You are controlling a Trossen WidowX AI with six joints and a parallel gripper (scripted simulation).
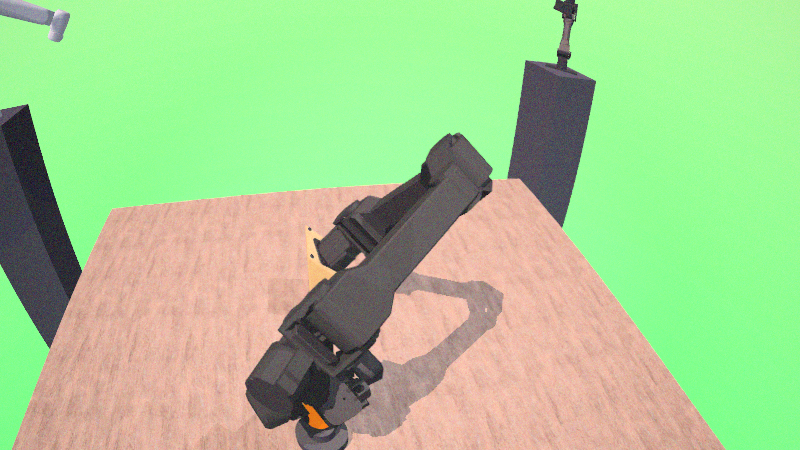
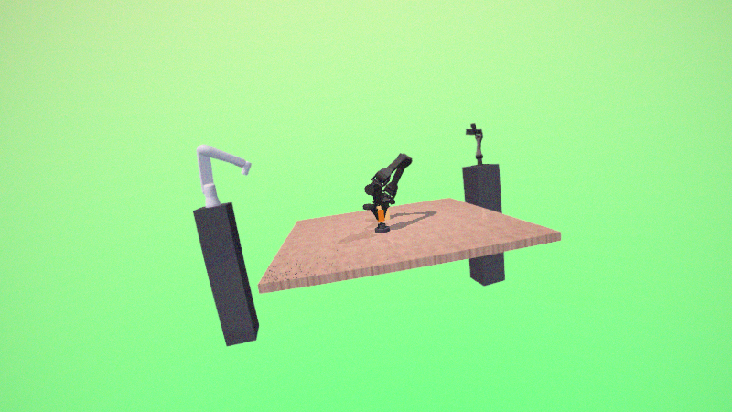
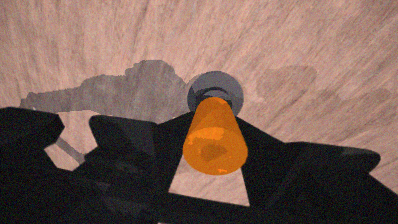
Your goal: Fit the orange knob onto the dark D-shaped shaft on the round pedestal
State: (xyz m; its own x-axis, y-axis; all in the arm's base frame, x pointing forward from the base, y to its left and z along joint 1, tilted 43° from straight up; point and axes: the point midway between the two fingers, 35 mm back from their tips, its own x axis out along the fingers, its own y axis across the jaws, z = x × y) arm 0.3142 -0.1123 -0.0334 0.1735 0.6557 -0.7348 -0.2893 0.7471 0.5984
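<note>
The orange knob (image 1: 316,416) (image 2: 381,214) (image 3: 215,120) is held upright between the fingers of my gripper (image 2: 381,219) (image 3: 213,117), which is shut on it. The knob is directly over the dark round pedestal (image 1: 314,439) (image 2: 382,230) (image 3: 212,80). In the exterior view a dark stepped part of the pedestal shows below the knob's lower end, so the knob stands above the pedestal's base. The shaft's flat side and the knob's hole are hidden. I cannot tell whether the hole is lined up with the shaft.
The wooden table (image 1: 184,279) (image 2: 435,241) bears my arm's yellow base plate (image 1: 317,274) behind the gripper. A white arm (image 2: 225,156) on a dark pillar (image 2: 225,276) stands off the left side, and another dark arm (image 1: 566,33) (image 2: 479,146) on a pillar (image 1: 551,128) (image 2: 481,187) at the back right.
</note>
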